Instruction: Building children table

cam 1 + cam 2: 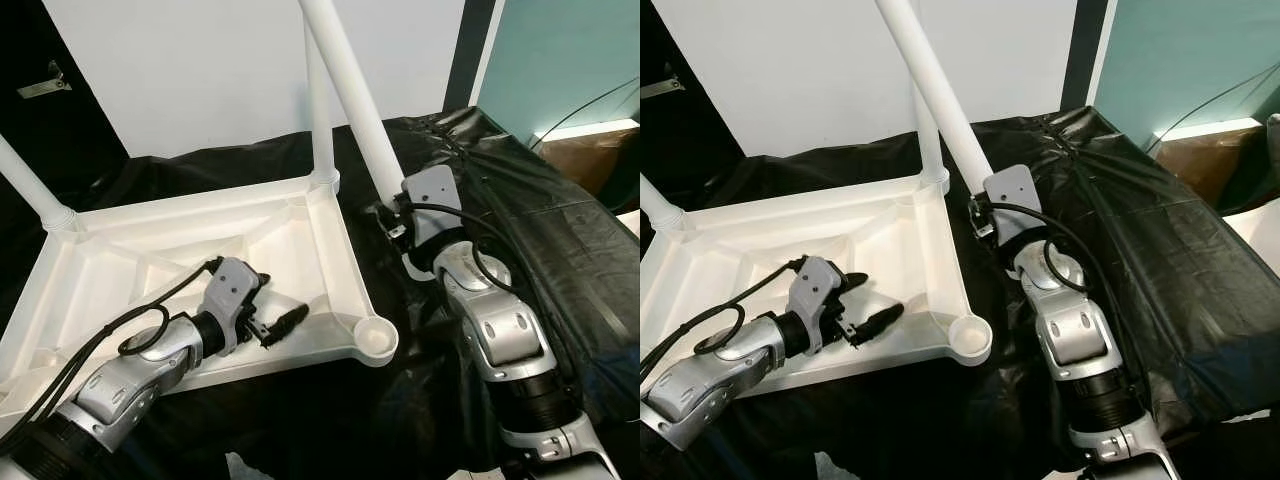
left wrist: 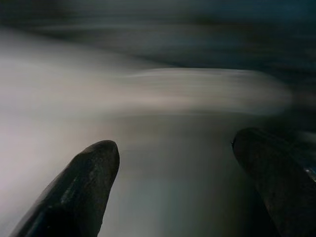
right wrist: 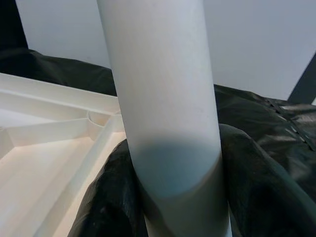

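Loose white plastic tube leg [image 1: 352, 95]: light, stiff, smooth and slip-prone, clamped near its lower end by right tool [image 3: 170, 197], beside upturned white ribbed tabletop [image 1: 330, 260] on black-draped counter [image 1: 540, 220]; left tool [image 1: 282, 322] apart over tabletop edge.

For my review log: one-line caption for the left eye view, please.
Right gripper clamps a loose white plastic table leg beside the upturned white tabletop, near its empty corner socket; open left gripper moves over the tabletop.
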### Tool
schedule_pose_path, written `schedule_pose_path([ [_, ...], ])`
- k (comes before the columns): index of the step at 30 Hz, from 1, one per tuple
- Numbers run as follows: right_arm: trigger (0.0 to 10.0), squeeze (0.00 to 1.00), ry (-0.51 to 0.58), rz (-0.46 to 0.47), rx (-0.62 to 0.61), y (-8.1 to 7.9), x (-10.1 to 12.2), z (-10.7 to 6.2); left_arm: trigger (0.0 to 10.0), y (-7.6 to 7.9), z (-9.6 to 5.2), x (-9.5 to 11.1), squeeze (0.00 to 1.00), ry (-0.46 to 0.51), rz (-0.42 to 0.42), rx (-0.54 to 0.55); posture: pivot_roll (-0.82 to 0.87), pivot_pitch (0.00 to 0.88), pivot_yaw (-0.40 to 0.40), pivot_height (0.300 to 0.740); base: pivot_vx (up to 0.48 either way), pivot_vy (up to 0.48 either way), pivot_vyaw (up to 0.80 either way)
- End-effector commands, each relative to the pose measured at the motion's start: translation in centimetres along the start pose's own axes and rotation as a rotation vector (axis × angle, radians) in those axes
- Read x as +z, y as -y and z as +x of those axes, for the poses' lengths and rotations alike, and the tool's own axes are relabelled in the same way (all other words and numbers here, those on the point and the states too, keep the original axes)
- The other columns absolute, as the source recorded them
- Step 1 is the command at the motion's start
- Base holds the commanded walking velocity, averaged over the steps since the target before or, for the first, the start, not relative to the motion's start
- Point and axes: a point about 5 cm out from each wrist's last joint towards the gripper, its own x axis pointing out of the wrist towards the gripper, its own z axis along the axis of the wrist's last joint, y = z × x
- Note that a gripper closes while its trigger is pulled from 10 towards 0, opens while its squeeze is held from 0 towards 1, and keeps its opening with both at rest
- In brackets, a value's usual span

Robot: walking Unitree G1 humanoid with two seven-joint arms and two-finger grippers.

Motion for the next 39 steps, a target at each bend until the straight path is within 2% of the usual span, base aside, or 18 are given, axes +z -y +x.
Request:
schedule_pose_path([
  [1, 10.0, 0.00, 0.026, -0.001, 0.023, -0.6, 0.5, 0.5, 9.8, 0.9, -0.9, -0.9, 0.00, -0.027, 0.012, -0.151, -0.10, 0.038, 0.021, 0.740, 0.000, 0.000, 0.00],
  [9, 10.0, 0.00, 0.018, 0.003, 0.039, -1.1, 0.3, 0.9, 9.8, 1.2, -1.5, -1.2, 0.00, -0.054, 0.026, -0.159, -0.09, 0.043, 0.011, 0.740, 0.000, 0.000, 0.00],
  [13, 10.0, 0.00, 0.007, 0.009, 0.038, -1.2, 0.0, 1.0, 10.0, 0.8, -1.4, -1.3, 0.00, -0.060, 0.057, -0.124, -0.09, 0.041, 0.010, 0.740, 0.000, 0.000, 0.00],
  [14, 10.0, 0.00, 0.005, 0.011, 0.038, -1.2, -0.1, 1.1, 10.0, 0.3, -1.2, -1.3, 0.00, -0.048, 0.076, -0.102, -0.09, 0.040, 0.009, 0.740, 0.000, 0.000, 0.00],
  [16, 10.0, 0.00, 0.005, 0.016, 0.037, -1.3, -0.1, 1.2, 10.0, -1.6, -0.9, -0.8, 0.00, 0.042, 0.145, 0.005, -0.09, 0.035, 0.011, 0.740, 0.000, 0.000, 0.00],
  [17, 10.0, 0.00, 0.005, 0.016, 0.037, -1.3, -0.1, 1.2, 10.0, -1.6, -0.9, -0.8, 0.00, 0.042, 0.145, 0.005, -0.09, 0.035, 0.011, 0.740, 0.000, 0.000, 0.00],
  [18, 10.0, 0.00, 0.008, 0.019, 0.036, -1.5, -0.1, 1.3, 10.0, -2.6, -1.1, 0.3, 0.00, 0.145, 0.149, 0.077, -0.10, 0.030, 0.012, 0.740, 0.000, 0.000, 0.00],
  [20, 10.0, 0.00, 0.010, 0.024, 0.033, -1.5, 0.0, 1.3, 10.0, -2.9, -1.5, 0.6, 0.00, 0.161, 0.163, 0.116, -0.09, 0.025, 0.011, 0.740, 0.000, 0.000, 0.00],
  [22, 10.0, 0.00, 0.011, 0.025, 0.032, -1.5, -0.1, 1.3, 10.0, -3.0, -1.7, 0.5, 0.00, 0.146, 0.172, 0.127, -0.09, 0.025, 0.011, 0.740, 0.000, 0.000, 0.00],
  [26, 10.0, 0.00, 0.008, 0.028, 0.025, -1.3, -0.2, 1.4, 10.0, -3.3, -2.6, -1.5, 0.00, 0.022, 0.165, 0.176, -0.09, 0.012, 0.016, 0.740, 0.000, 0.000, 0.00],
  [28, 10.0, 0.00, 0.012, 0.028, 0.022, -1.3, -0.2, 1.5, 10.0, -3.0, -3.1, -2.5, 0.00, -0.049, 0.137, 0.149, -0.08, 0.008, 0.017, 0.740, 0.000, 0.000, 0.00],
  [31, 10.0, 0.00, 0.017, 0.030, 0.019, -1.2, -0.1, 1.6, 10.0, -2.6, -3.6, -3.4, 0.00, -0.096, 0.107, 0.109, -0.08, 0.006, 0.017, 0.740, 0.000, 0.000, 0.00],
  [36, 10.0, 0.00, 0.027, 0.029, 0.008, -1.0, 0.1, 1.8, 10.0, -2.3, -4.2, -3.8, 0.00, -0.115, 0.071, 0.089, -0.08, 0.000, 0.018, 0.740, 0.000, 0.000, 0.00],
  [39, 10.0, 0.00, 0.040, 0.033, 0.007, -1.0, 0.4, 2.1, 10.0, -3.2, -3.7, -5.1, 0.00, -0.187, 0.072, 0.174, -0.08, 0.000, 0.018, 0.740, 0.000, 0.000, 0.00],
])
